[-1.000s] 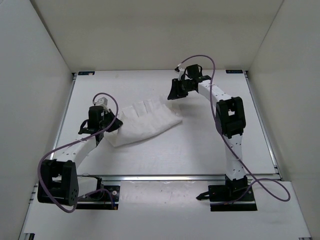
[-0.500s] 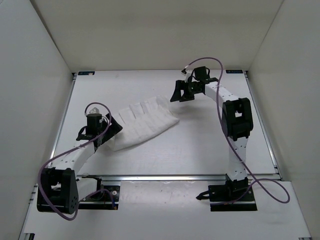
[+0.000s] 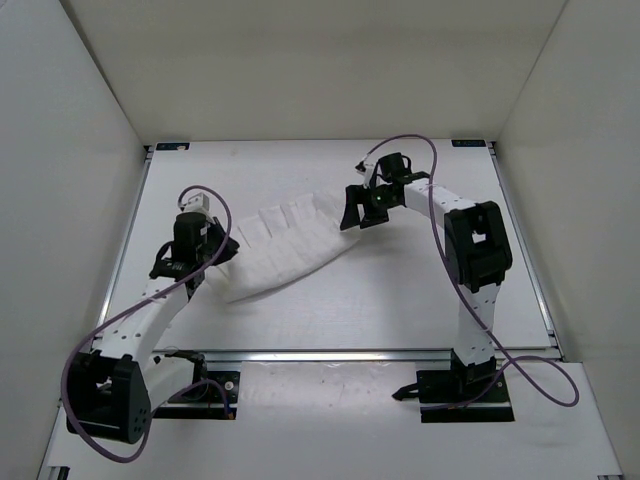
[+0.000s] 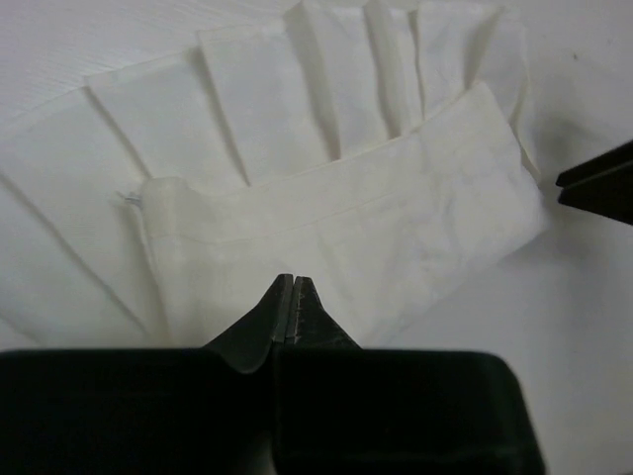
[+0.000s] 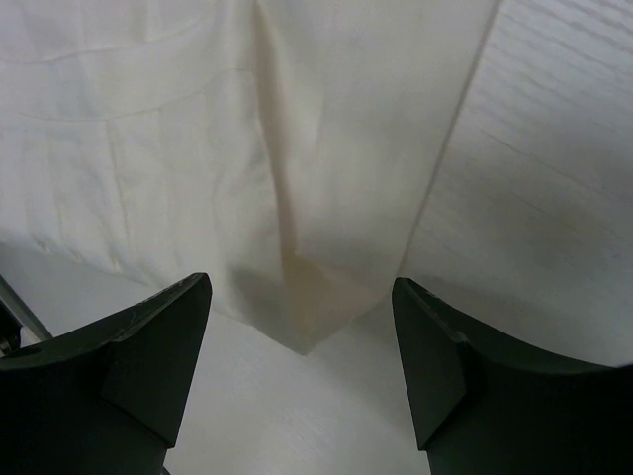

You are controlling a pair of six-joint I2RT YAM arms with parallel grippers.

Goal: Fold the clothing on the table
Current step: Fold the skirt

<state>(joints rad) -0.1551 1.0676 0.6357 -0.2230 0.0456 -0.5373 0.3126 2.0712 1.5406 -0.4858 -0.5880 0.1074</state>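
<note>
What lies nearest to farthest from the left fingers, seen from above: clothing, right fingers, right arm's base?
1. The clothing, beside the left fingers.
2. The right fingers, at its right end.
3. The right arm's base, at the near edge.

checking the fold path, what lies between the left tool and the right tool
Only the white pleated clothing lies between left tool and right tool, seen in the top external view.
</note>
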